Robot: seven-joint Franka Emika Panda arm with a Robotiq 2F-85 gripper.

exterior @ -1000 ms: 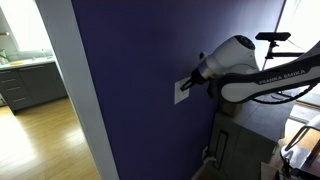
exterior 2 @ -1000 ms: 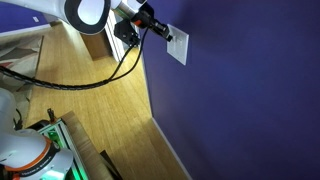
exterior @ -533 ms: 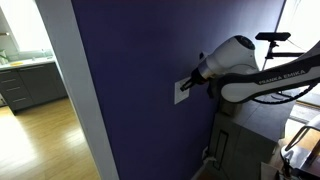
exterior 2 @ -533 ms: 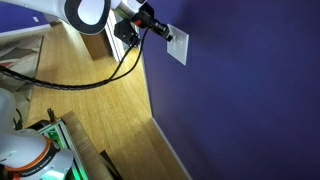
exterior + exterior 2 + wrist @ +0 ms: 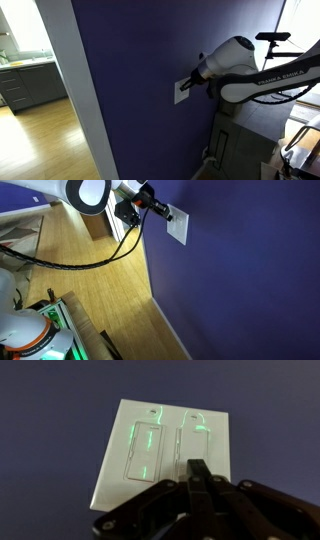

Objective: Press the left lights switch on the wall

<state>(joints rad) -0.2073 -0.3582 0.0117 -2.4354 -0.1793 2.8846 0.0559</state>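
The white switch plate (image 5: 168,455) sits on the dark blue-purple wall (image 5: 50,410). It has two rockers lit by green reflections: the left lights switch (image 5: 145,450) and the right rocker (image 5: 199,440). My gripper (image 5: 197,466) is shut and empty. Its joined black fingertips point at the plate over the lower part of the right rocker, to the right of the left switch. In both exterior views the gripper (image 5: 191,86) (image 5: 165,213) is right at the plate (image 5: 181,92) (image 5: 179,227); I cannot tell whether it touches.
The wall's white edge trim (image 5: 75,90) stands beside a doorway to dark grey cabinets (image 5: 30,85). A small pale socket fitting (image 5: 207,152) sits low on the wall. Black cables (image 5: 90,265) hang over the wooden floor (image 5: 100,305). A table (image 5: 245,150) stands under the arm.
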